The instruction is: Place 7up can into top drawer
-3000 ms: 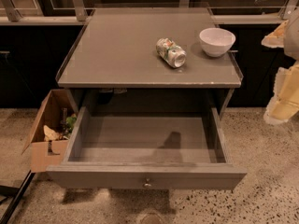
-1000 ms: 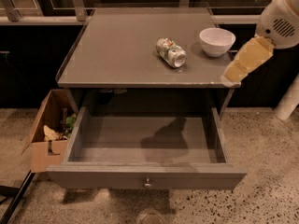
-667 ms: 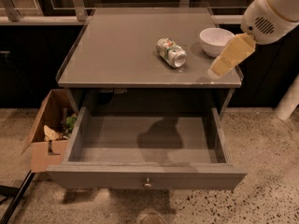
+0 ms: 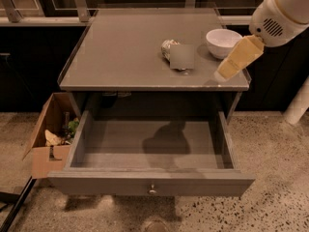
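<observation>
I can't read any lettering on the 7up can [image 4: 167, 47]. A flat grey patch in my view hides most of it, and only a silvery end shows at the left. It rests on the grey table top [image 4: 120, 57], near the white bowl [image 4: 223, 42] on its right. The gripper [image 4: 231, 64] hangs over the table's right front corner, right of the can and apart from it. It seems to touch nothing, and I cannot tell whether it is spread or closed. The top drawer [image 4: 96, 183] stands pulled out below, round knob [image 4: 152, 190] facing me. A brown cardboard box [image 4: 46, 161] sits on the floor at left.
</observation>
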Robot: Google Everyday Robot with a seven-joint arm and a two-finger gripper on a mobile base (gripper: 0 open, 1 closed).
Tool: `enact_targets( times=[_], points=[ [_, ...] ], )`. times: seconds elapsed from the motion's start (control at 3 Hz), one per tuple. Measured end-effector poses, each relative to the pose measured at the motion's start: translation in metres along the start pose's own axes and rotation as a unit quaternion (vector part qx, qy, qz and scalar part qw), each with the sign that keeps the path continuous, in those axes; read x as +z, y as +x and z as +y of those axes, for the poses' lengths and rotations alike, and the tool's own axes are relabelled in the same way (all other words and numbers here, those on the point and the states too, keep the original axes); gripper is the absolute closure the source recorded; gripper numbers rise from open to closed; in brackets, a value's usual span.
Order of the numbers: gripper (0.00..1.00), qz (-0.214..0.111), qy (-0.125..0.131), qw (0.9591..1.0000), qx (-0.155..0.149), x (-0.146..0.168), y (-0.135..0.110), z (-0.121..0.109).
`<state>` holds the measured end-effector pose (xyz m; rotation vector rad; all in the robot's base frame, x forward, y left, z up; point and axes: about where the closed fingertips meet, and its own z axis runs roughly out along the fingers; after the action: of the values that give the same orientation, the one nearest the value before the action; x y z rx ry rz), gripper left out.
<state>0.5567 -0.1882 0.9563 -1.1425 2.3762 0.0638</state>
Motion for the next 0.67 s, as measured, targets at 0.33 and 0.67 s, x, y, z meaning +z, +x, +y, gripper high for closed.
enact_targets(
  times=[0.33, 0.67],
  points=[
    [0.00, -0.005, -0.019, 0.9998, 0.006, 0.020, -0.013, 0.000],
    [0.00, -0.012, -0.036, 0.9993, -0.003, 0.048, -0.043, -0.004]
  ],
)
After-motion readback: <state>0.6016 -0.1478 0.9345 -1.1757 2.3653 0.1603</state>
